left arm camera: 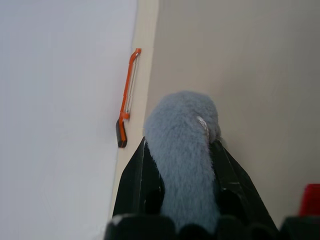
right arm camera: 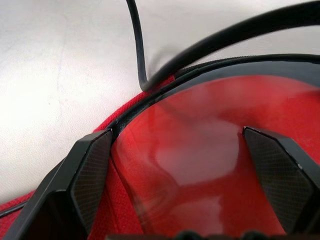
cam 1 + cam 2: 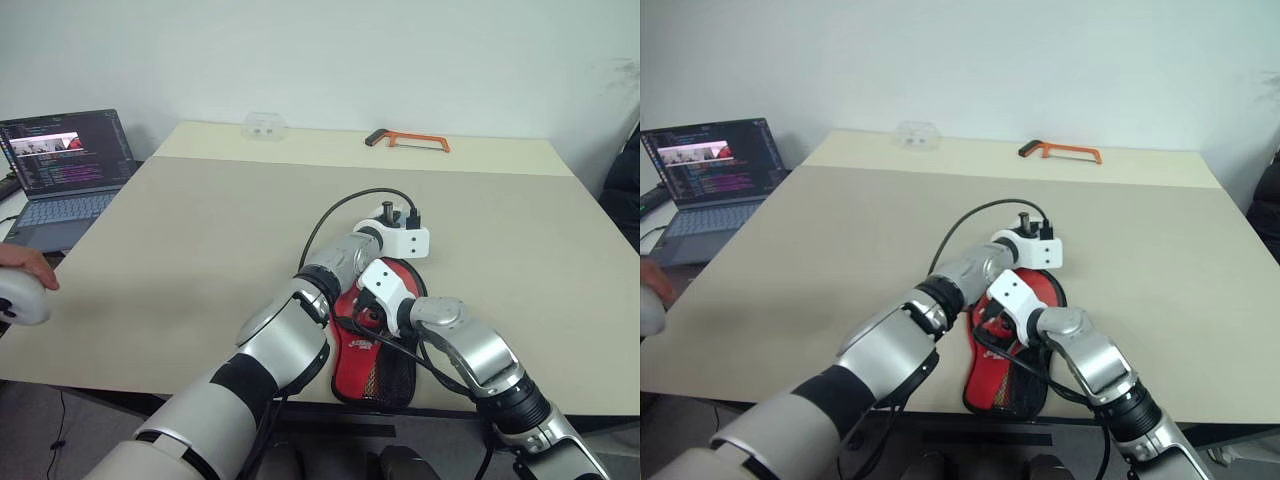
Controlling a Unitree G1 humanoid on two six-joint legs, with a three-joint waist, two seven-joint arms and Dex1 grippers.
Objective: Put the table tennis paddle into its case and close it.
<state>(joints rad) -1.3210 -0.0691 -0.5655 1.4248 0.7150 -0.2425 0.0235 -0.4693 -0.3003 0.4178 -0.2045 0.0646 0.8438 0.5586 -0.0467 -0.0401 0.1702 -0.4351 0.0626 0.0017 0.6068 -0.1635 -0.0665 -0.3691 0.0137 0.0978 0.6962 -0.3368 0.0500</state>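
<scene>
Red case (image 3: 372, 362) lies flat at the near edge of the surface (image 3: 200, 250), mesh pocket up, under both arms. Left pincer (image 1: 182, 150) pinches a grey fluffy tuft (image 1: 185, 150). Right pincer (image 2: 185, 165) spread wide, fingers (image 2: 85, 170) either side of the paddle's (image 2: 210, 145) glossy red face in the case's mouth.

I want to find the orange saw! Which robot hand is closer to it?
Left. The left gripper, clamped on a grey fuzzy thing, reaches farther toward the orange hacksaw at the table's far edge. The right gripper hangs open over the red case.
</scene>
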